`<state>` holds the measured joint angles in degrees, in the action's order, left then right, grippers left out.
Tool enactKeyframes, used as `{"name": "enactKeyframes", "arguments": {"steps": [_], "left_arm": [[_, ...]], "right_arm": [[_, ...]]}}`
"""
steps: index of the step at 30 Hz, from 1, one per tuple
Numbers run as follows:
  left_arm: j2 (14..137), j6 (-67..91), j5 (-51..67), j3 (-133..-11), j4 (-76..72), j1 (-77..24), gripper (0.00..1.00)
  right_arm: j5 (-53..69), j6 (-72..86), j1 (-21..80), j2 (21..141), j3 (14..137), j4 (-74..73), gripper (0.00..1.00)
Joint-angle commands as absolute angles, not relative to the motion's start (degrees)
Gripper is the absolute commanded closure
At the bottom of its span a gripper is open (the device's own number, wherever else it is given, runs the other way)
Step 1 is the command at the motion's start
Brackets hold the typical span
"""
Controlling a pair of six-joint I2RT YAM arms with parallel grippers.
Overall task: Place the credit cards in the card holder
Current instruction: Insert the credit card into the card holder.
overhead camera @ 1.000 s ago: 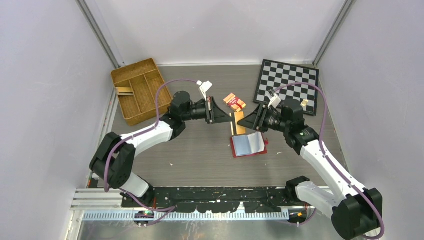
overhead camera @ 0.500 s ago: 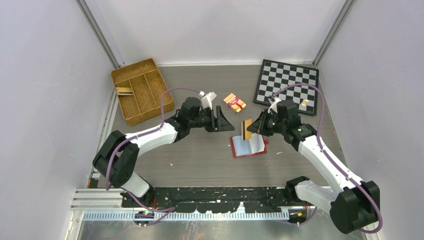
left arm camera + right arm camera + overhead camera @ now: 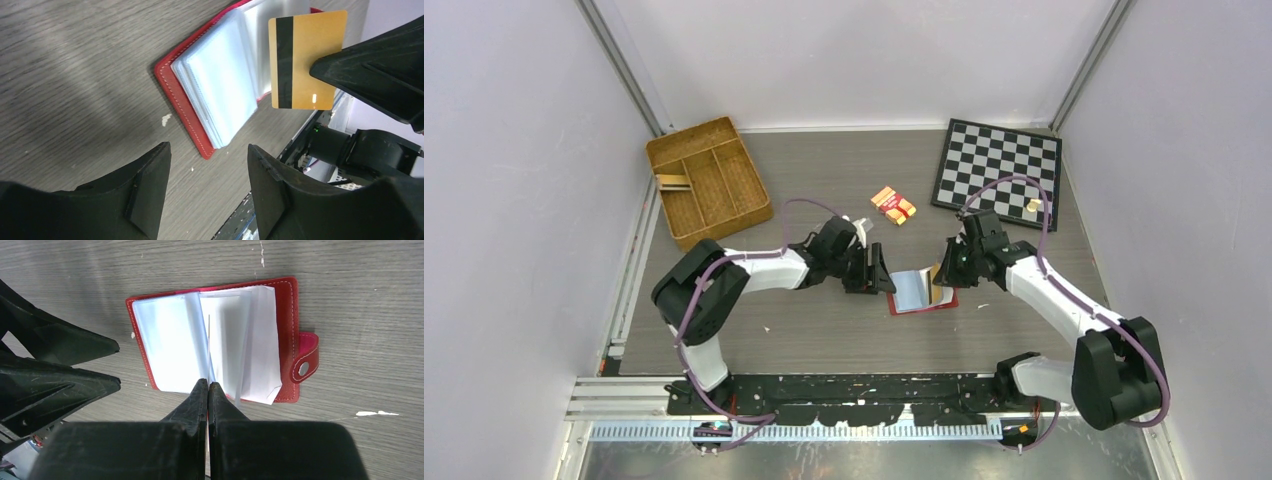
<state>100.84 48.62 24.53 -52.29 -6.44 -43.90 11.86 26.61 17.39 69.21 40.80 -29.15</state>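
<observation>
The card holder (image 3: 916, 292) lies open on the table, red cover down and clear sleeves (image 3: 220, 80) fanned up. One credit card (image 3: 306, 60), orange-yellow with a dark stripe, hangs upright over the holder's right half. My right gripper (image 3: 207, 383) is shut on its edge. From the right wrist the card shows only as a thin line (image 3: 209, 335) between the sleeves. My left gripper (image 3: 208, 149) stands open and empty just left of the holder (image 3: 287, 330), low over the table. Another credit card shows in the wicker tray.
An orange-and-red banded pack (image 3: 893, 204) lies behind the holder. A wicker divided tray (image 3: 709, 180) sits at the back left. At the back right is a chessboard (image 3: 996, 170) with a small tan piece (image 3: 1031, 205) on it.
The left gripper opened and let go of the card. The right gripper shut on it and carried it down over the open holder. Both arms came nearer and lower.
</observation>
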Motion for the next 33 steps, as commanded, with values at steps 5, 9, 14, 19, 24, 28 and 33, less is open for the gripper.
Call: {"name": "enactKeyframes", "arguments": {"steps": [5,9,14,19,24,28,33], "left_arm": [[104.32,48.79,23.46,-55.59,-6.60,-44.12,0.41],[104.76,48.02,22.01,-55.71,-5.55,-44.12,0.40],[106.37,49.09,22.54,-55.14,-7.82,-43.79,0.40],[106.43,51.12,22.63,-53.62,-10.89,-43.15,0.42],[105.27,51.48,22.15,-51.76,-11.86,-40.90,0.43],[104.31,51.39,22.60,-50.01,-13.14,-38.39,0.44],[102.14,48.20,21.76,-50.02,-10.92,-35.99,0.44]], "right_arm": [[15.83,24.81,17.27,72.69,39.39,-22.96,1.00],[18.62,24.69,17.65,74.43,39.51,-22.00,1.00],[18.63,24.61,18.92,76.27,40.01,-22.06,1.00],[18.57,25.06,20.86,76.88,40.52,-22.66,0.99],[18.81,27.61,23.53,76.92,40.62,-21.70,0.99],[17.99,31.84,26.43,76.65,40.46,-18.50,0.99],[13.46,37.43,29.41,76.02,41.01,-16.96,1.00]]}}
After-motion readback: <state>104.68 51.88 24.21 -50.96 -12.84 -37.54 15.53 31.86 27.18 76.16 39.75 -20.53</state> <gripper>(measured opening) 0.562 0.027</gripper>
